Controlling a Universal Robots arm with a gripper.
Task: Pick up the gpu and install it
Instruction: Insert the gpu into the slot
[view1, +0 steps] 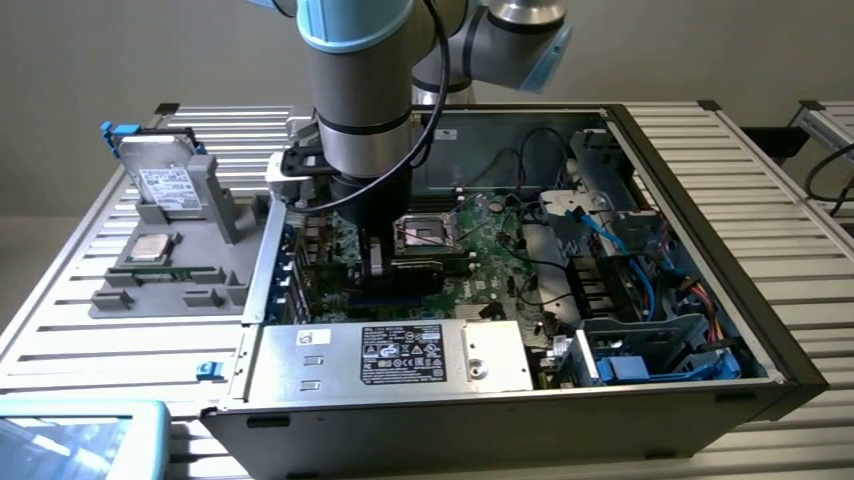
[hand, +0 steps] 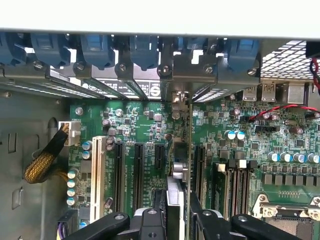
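While gripping gpu (hand: 176, 200), end effector (hand: 176, 212) points down.

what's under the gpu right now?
The gpu, edge-on in the gripper, stands over the green motherboard, among its black slots. The slot directly beneath is covered by the card.

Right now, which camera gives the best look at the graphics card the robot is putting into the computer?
The wrist view: the gpu stands edge-on between the gripper's fingers, above the motherboard's slots, its bracket end reaching toward the case's rear openings. In the exterior view the arm covers most of it; a dark piece of the gpu shows below the gripper.
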